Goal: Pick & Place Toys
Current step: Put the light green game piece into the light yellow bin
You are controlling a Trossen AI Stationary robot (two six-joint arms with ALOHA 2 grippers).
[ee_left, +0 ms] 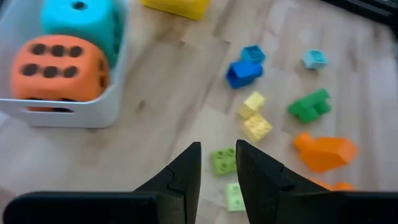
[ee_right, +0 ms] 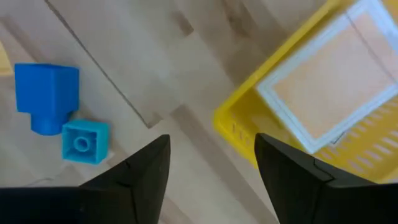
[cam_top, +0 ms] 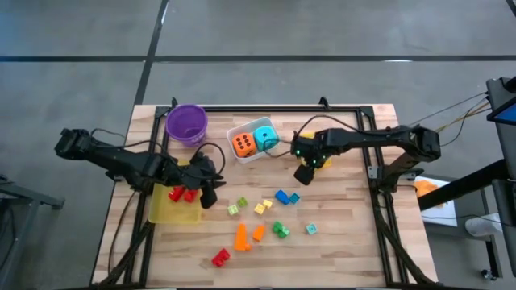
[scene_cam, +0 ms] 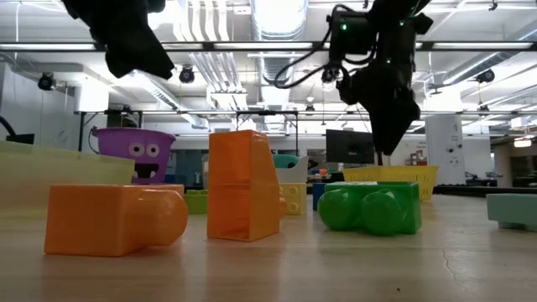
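Grey concrete floor [cam_top: 322, 32] surrounds the table; ceiling strip lights [scene_cam: 277, 17] glow overhead.

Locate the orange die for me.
In the high view, the orange die sits in the white tray at the table's far middle, touching the teal die, right of the purple bowl.

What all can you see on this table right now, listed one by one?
Bowl: one, purple, far left of table.
White tray: one, far middle.
Dice: two, orange die and teal die, in the white tray.
Left yellow tray: one, near left edge.
Red blocks: at least two, in the left yellow tray.
Right yellow tray: one, below the right claw, holding a pale card.
Loose blocks: about a dozen; blue, yellow, green, orange, red, teal; scattered mid-table.
Left claw: dark, slightly open, empty, over the left yellow tray's edge.
Right claw: dark, open, empty.
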